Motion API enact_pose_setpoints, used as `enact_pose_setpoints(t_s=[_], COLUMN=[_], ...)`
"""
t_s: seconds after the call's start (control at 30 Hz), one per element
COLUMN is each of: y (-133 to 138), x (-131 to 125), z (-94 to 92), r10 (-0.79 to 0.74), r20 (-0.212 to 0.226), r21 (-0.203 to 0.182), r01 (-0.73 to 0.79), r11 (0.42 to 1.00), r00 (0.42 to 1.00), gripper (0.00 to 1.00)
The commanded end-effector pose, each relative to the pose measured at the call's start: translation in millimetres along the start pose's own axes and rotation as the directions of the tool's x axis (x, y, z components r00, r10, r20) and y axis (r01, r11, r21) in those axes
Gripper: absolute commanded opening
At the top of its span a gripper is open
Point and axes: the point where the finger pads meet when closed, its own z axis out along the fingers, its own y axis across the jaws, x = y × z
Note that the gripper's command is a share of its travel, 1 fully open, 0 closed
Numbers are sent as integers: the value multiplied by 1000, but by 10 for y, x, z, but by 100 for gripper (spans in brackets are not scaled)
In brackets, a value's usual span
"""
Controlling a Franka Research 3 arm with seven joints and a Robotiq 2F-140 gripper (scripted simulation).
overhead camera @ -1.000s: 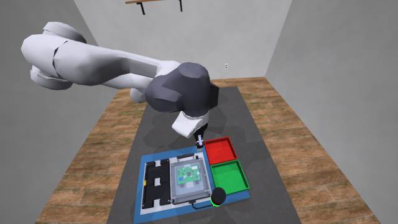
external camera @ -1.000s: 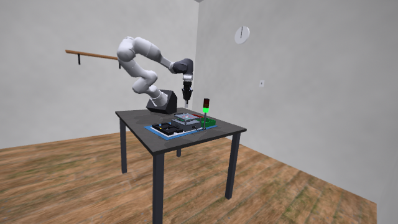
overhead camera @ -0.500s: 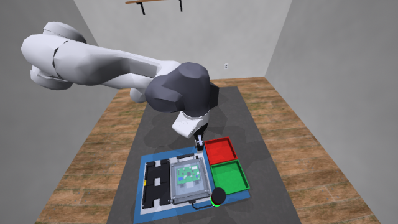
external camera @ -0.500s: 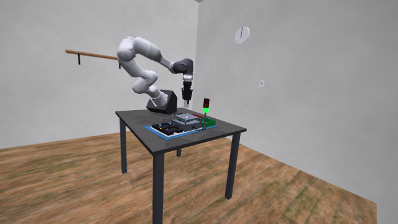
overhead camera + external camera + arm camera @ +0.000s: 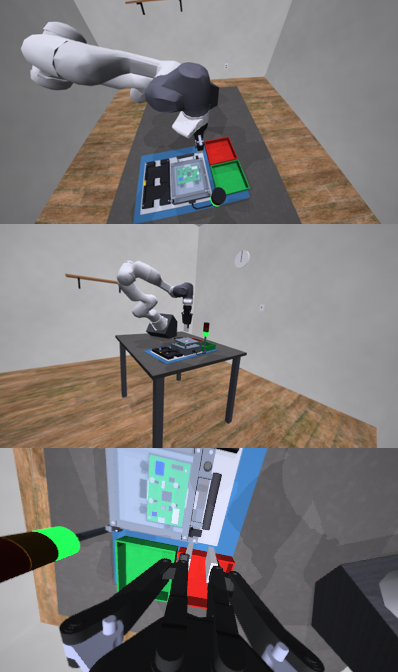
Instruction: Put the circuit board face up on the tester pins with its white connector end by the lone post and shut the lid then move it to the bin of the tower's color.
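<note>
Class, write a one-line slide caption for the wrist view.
Empty black gripper with fingers slightly parted hangs above the red bin, facing the green circuit board under the tester's lid, tower lamp green.

Dark table (image 5: 146,361) carries blue mat (image 5: 160,356), arm base (image 5: 170,330).

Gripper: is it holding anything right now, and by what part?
Nothing. The gripper hangs above the table with its jaws slightly apart and bare; the circuit board lies in the tester.

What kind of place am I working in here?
Probably a small board-test station in a bare room: one table carrying a lidded tester, a signal tower lit green, and red and green sorting bins.
</note>
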Motion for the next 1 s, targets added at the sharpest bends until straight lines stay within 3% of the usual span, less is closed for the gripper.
enact_pose_setpoints(t_s=[0.0, 0.7, 0.97], y=[-1, 4, 26], x=[5, 92, 459], z=[-6, -6, -6], r10=[-3, -3, -3], r20=[-1, -1, -1], r21=[-1, -1, -1], r01=[3, 3, 3], r11=[1000, 1000, 1000], r00=[1000, 1000, 1000], gripper=[16, 16, 16])
